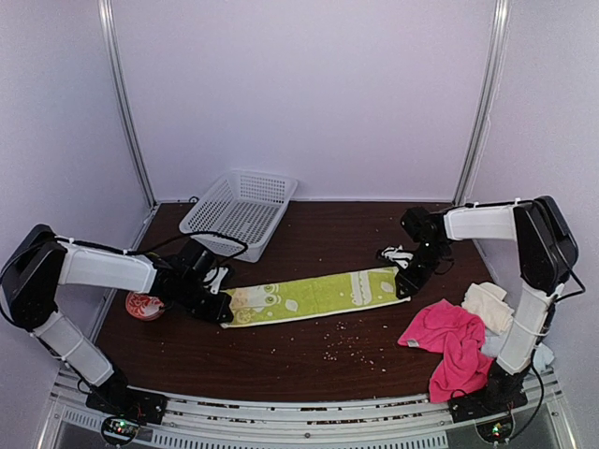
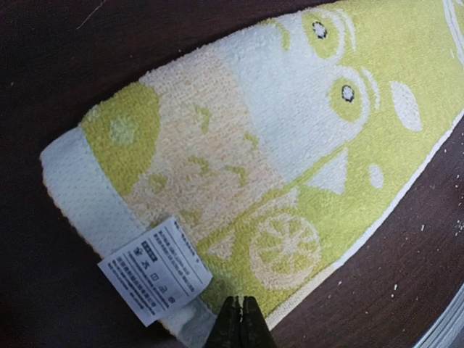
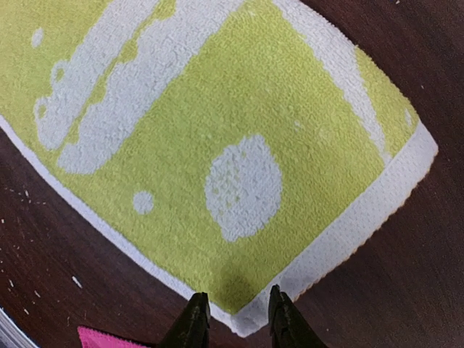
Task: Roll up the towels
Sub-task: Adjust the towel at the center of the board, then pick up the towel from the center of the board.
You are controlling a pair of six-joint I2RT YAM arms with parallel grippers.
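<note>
Currently lime towel is laid flat before the basket, unrolled; left pincer closed beside the label, grip unclear; right pincer parted astride opposite corner. One end must be folded over next.

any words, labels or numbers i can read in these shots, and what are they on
No text here can be read outright.
On the white care tag sewn to the end of the lime towel: several lines of small grey print and what look like care symbols, too blurred to read.
On the red and white round thing left of that towel: a printed pattern, too small to tell whether it holds words.
Nothing else carries text.
</note>
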